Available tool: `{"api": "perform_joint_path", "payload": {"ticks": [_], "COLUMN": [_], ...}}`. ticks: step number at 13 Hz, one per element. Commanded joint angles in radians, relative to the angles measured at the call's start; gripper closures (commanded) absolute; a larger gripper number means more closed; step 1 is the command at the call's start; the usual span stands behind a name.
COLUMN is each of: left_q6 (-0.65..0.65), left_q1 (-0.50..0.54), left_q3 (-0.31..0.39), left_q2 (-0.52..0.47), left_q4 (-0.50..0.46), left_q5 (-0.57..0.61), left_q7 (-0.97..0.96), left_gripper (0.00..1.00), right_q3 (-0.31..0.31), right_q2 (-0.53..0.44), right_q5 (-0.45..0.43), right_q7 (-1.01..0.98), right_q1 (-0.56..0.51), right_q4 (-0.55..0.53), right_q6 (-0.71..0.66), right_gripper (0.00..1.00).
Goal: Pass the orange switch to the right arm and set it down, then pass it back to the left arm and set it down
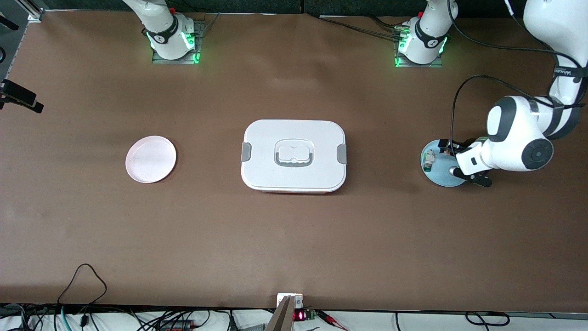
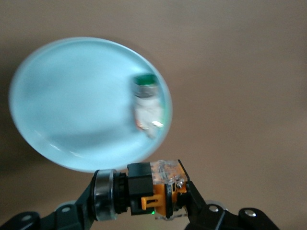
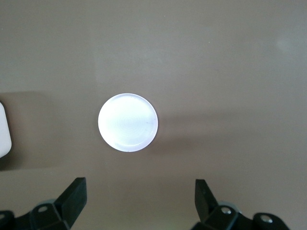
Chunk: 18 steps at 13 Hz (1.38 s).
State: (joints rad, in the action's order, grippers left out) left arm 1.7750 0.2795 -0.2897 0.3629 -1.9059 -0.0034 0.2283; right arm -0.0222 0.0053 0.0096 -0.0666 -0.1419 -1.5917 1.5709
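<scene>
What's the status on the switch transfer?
Left gripper shut on switch, over blue plate. Right gripper open, over pink plate. Box sits between the plates.

Front view: a high camera facing both arm bases looks steeply down on the whole bench, taking in the box, the pink plate and the blue plate. Left wrist view: looks down from close above the blue plate, shared with the front view. Right wrist view: looks down from higher over the pink plate, likewise shared, with the box's edge at its margin.
</scene>
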Motion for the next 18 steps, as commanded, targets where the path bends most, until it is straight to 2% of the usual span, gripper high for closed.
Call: {"api": "perform_joint_path", "payload": {"ticks": [1, 5, 7, 9, 10, 13, 15, 16, 18], "left_q6": [-0.213, -0.481, -0.566, -0.614, -0.615, -0.602, -0.551, -0.505, -0.363], "left_q1": [0.003, 0.003, 0.003, 0.003, 0.003, -0.003, -0.045, -0.065, -0.159], "left_q3": [-0.063, -0.158, -0.192, -0.219, -0.227, -0.243, -0.247, -0.250, -0.250], "left_q2": [-0.002, -0.016, -0.016, -0.016, -0.016, -0.013, -0.012, -0.012, -0.013], "left_q4": [0.109, 0.281, 0.353, 0.410, 0.418, 0.455, 0.464, 0.462, 0.465], "left_q5": [-0.084, -0.258, -0.370, -0.522, -0.602, -0.850, -0.993, -1.068, -1.129], "left_q7": [-0.152, -0.461, -0.626, -0.854, -0.967, -1.220, -1.354, -1.406, -1.524], "left_gripper": [1.00, 1.00, 1.00, 1.00, 1.00, 1.00, 0.99, 0.99, 0.97], "right_q3": [0.004, 0.005, 0.007, 0.008, 0.008, 0.005, 0.007, 0.005, -0.002], "right_q2": [0.001, 0.008, 0.015, 0.073, 0.102, 0.101, 0.097, 0.096, 0.094], "right_q5": [-0.002, 0.000, 0.000, 0.003, -0.005, -0.010, -0.002, 0.013, 0.116], "right_q7": [-0.013, -0.013, -0.007, -0.004, -0.004, -0.013, 0.001, -0.005, -0.016], "right_q1": [-0.004, 0.001, 0.011, 0.047, 0.076, 0.085, 0.088, 0.087, 0.076], "right_q4": [0.036, 0.042, 0.041, 0.042, 0.047, 0.050, 0.050, 0.052, 0.050], "right_q6": [-0.019, -0.019, -0.008, 0.006, 0.012, 0.024, 0.012, 0.011, -0.015], "right_gripper": [0.00, 0.00, 0.00, 0.00, 0.00, 0.00, 0.00, 0.00, 0.00]}}
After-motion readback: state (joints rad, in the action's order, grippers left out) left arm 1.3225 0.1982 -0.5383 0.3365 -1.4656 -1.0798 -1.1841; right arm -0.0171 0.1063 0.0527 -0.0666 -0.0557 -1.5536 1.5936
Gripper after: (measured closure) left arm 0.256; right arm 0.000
